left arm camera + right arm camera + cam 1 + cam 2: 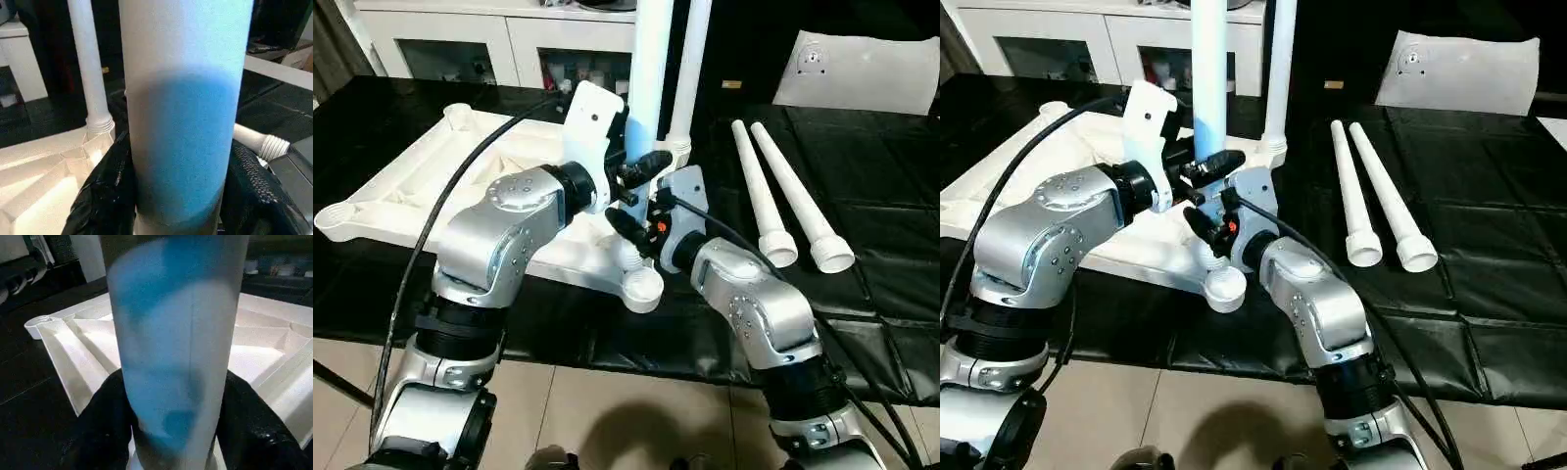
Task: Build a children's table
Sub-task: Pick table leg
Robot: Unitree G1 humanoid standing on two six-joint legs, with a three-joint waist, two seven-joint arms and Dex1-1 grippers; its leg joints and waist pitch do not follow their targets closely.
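Holding the upright leg [649, 59] at the tabletop's [421, 176] near corner socket [642, 290], our left claw [641, 166] and right claw [628, 231] both pinch it. Tilt could jam its threads. Beyond, one leg [688, 69] stands fitted; two spare legs [778, 196] lie nearby on the surface [881, 215], limiting rightward swing.

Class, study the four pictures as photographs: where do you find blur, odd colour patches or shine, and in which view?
Left wrist view: the held leg is soft and out of focus, with a blue patch across it. Right wrist view: the same leg is blurred and blue-tinted, while the table top's ribs behind are clearer. Left eye view: the black sheet shows dull sheen, and a shadow lies on the floor.
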